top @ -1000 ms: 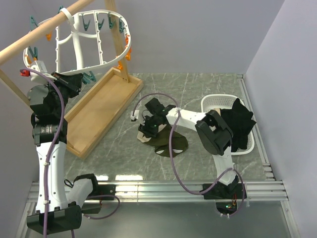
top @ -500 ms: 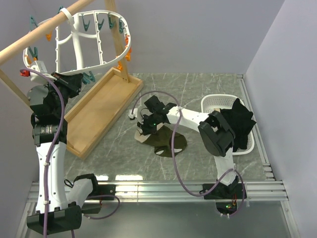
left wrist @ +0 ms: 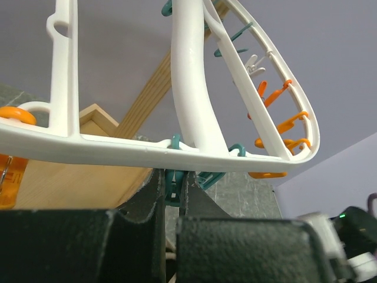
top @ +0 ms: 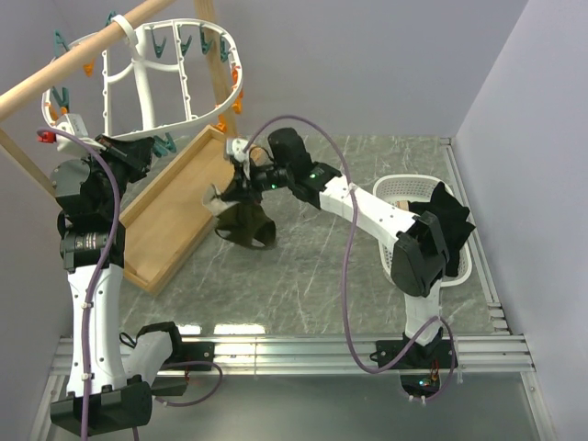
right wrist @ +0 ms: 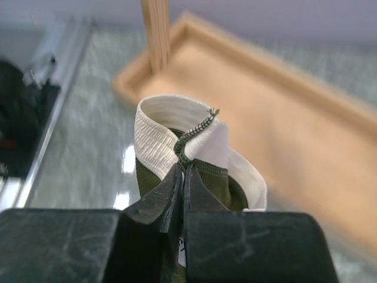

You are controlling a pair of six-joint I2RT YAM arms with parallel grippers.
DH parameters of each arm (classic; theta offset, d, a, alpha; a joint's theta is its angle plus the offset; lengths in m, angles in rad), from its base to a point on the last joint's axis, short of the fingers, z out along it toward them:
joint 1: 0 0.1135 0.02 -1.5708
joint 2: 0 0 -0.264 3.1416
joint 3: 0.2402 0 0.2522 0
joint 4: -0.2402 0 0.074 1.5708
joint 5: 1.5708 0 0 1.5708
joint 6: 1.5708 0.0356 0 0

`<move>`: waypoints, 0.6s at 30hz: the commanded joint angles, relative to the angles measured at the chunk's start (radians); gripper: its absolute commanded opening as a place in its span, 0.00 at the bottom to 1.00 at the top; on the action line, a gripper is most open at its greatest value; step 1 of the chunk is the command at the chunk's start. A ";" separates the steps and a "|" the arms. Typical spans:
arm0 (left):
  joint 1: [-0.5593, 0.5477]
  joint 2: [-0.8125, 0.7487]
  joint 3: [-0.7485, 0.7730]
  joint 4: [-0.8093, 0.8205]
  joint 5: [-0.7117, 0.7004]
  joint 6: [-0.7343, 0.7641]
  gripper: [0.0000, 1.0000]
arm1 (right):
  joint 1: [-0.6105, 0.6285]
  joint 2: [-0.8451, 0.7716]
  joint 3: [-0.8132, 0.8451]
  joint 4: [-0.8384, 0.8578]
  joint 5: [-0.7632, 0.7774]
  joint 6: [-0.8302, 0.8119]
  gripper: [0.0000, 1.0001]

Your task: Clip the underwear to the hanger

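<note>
The underwear [top: 244, 223], olive green with a pale lining [right wrist: 154, 137], hangs in the air over the table beside the wooden tray's right edge. My right gripper [top: 233, 189] is shut on its upper hem, seen close up with the fabric pinched between the fingertips [right wrist: 183, 172]. The white oval hanger [top: 171, 75] hangs from the wooden pole at the back left, with teal and orange clothespins along its rim. My left gripper [top: 152, 147] sits just under the hanger frame [left wrist: 189, 88], shut on a teal clothespin [left wrist: 173, 187].
The wooden pole-and-tray stand [top: 184, 207] takes up the left side of the table. A white basket [top: 395, 188] at the right holds a black garment [top: 446, 230]. The right arm stretches across the table's middle, trailing a purple cable.
My right gripper has shut on the underwear, lifted it off the table and carried it left and back toward the wooden tray. The left arm has not moved.
</note>
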 commanded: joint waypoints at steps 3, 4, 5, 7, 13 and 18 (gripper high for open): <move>0.002 -0.015 -0.001 0.016 0.035 0.000 0.00 | 0.003 0.066 0.188 0.278 -0.121 0.249 0.00; 0.002 -0.015 0.003 0.016 0.036 -0.002 0.00 | 0.003 0.080 0.205 0.299 -0.126 0.307 0.00; 0.004 -0.015 0.003 0.015 0.036 -0.003 0.00 | 0.003 0.108 0.225 0.318 -0.134 0.329 0.00; 0.004 -0.015 0.001 0.016 0.041 -0.008 0.00 | 0.003 0.137 0.285 0.347 -0.148 0.370 0.00; 0.004 -0.016 0.007 0.013 0.053 -0.014 0.00 | 0.004 0.201 0.341 0.407 -0.154 0.469 0.00; 0.004 -0.016 0.001 0.012 0.066 -0.017 0.00 | 0.012 0.229 0.358 0.445 -0.152 0.501 0.00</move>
